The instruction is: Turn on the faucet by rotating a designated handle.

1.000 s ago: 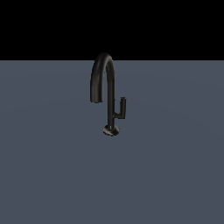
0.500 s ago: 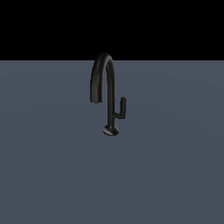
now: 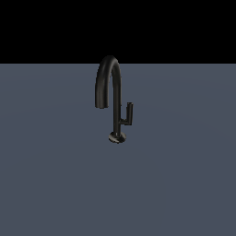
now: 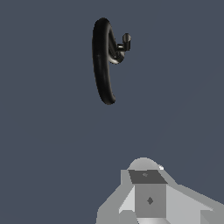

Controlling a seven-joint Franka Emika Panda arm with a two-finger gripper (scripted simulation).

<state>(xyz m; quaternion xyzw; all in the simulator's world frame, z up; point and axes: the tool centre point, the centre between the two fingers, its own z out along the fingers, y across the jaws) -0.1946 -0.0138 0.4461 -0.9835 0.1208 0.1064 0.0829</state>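
A flat, matte slate-blue ground plane fills the lower part of the exterior view and runs unbroken to a straight horizon line. Above that line lies a featureless pure black backdrop, with no visible texture or depth; whether it is a wall or open void cannot be told. The light is soft and even, the surface a shade paler toward the far edge. In the wrist view the same slate-blue surface covers nearly the whole picture, plain and unmarked.
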